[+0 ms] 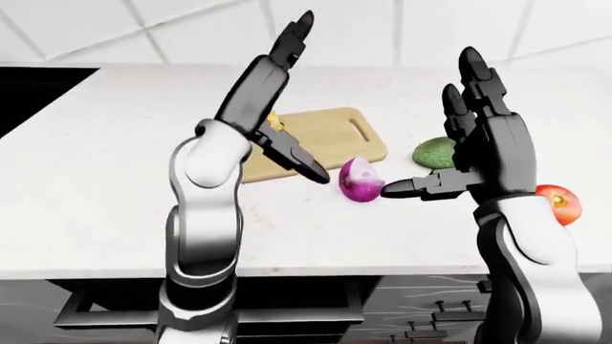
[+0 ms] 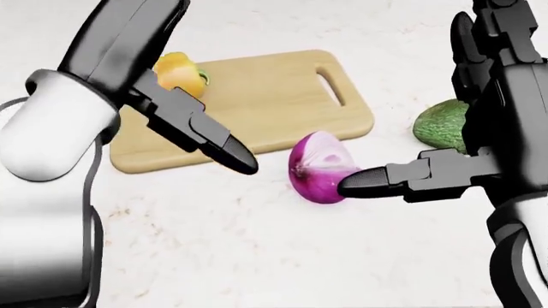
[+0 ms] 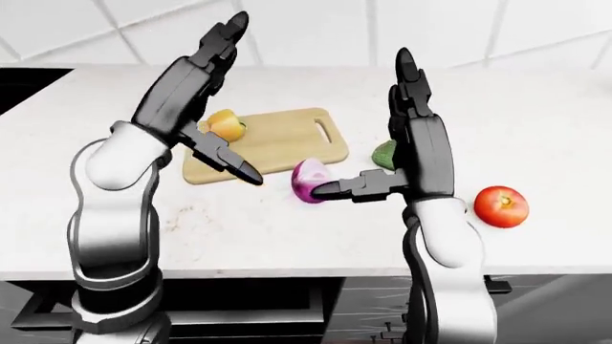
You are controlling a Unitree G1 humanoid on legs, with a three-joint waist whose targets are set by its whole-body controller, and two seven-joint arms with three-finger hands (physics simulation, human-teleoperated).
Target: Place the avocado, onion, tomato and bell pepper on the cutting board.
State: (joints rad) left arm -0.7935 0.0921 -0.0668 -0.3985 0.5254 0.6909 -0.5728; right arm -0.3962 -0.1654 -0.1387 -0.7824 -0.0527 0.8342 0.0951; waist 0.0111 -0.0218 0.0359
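Note:
A yellow bell pepper rests on the left end of the wooden cutting board. My left hand hovers above it, open, fingers pointing up and thumb angled down over the board's lower edge, holding nothing. A halved red onion lies on the counter just below the board. My right hand is open, fingers upright, its thumb near the onion's right side. The avocado sits behind that hand on the right. The tomato lies farther right on the counter.
The white counter ends at an edge along the bottom, with dark drawers beneath. A tiled wall rises behind it. A black surface occupies the counter's far left in the left-eye view.

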